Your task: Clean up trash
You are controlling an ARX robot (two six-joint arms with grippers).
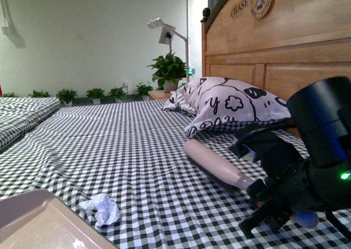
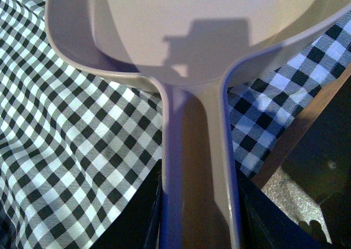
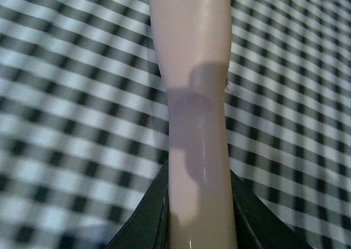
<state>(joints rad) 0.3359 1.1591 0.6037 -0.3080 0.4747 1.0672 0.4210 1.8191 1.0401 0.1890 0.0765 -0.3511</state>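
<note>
The trash (image 1: 101,208), a small crumpled white tissue wad, lies on the checked bedcover near the front left. Just left of it sits the pale dustpan (image 1: 38,224), its edge a short gap from the wad. In the left wrist view my left gripper (image 2: 198,216) is shut on the dustpan (image 2: 186,35) by its handle. My right gripper (image 1: 260,191) at the lower right is shut on the pinkish brush handle (image 1: 214,164), which points up and left over the bed. The right wrist view shows the brush handle (image 3: 192,95) running out from between the black fingers (image 3: 145,216).
A white patterned pillow (image 1: 230,103) rests against the wooden headboard (image 1: 285,46) at the right. A second checked bed (image 1: 22,114) lies far left. Potted plants (image 1: 167,71) and a lamp (image 1: 164,32) stand by the back wall. A bed edge and dark floor (image 2: 307,172) show beside the dustpan handle.
</note>
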